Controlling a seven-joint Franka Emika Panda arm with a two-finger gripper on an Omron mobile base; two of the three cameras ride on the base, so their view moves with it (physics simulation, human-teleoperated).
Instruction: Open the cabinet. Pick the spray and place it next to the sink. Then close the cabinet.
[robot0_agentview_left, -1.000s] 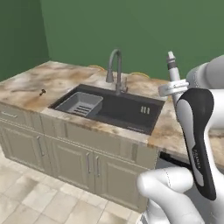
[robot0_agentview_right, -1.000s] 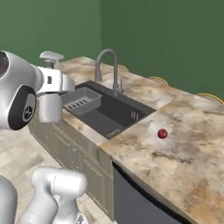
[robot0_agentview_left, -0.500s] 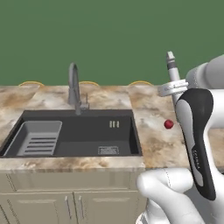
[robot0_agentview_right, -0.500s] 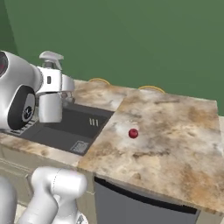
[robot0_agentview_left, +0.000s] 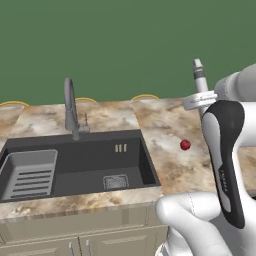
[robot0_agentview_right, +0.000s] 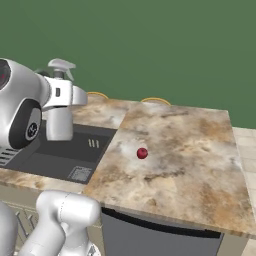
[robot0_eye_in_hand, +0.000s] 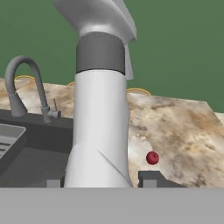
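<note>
My gripper (robot0_eye_in_hand: 100, 181) is shut on the spray (robot0_eye_in_hand: 101, 118), a slim silver-grey bottle with a dark neck band and trigger top, held upright in the air. In the left base view the spray's nozzle (robot0_agentview_left: 199, 74) sticks up above the gripper (robot0_agentview_left: 201, 101), over the counter right of the sink (robot0_agentview_left: 75, 170). The right base view has the spray (robot0_agentview_right: 60, 122) in the gripper (robot0_agentview_right: 64, 95) over the sink's right end (robot0_agentview_right: 75, 150). The sink (robot0_eye_in_hand: 26, 153) is a dark basin with a gooseneck faucet (robot0_agentview_left: 70, 107). The cabinet is below the counter.
A small red ball (robot0_agentview_left: 185, 145) lies on the brown marbled counter (robot0_agentview_right: 190, 150) right of the sink. A grey rack (robot0_agentview_left: 30, 172) sits in the basin's left half. Yellow rims (robot0_agentview_left: 145, 96) show at the counter's back edge against the green wall.
The base has moved, so the whole scene has slid left in both base views and the sink now faces me more squarely. The spray stays held in the gripper.
</note>
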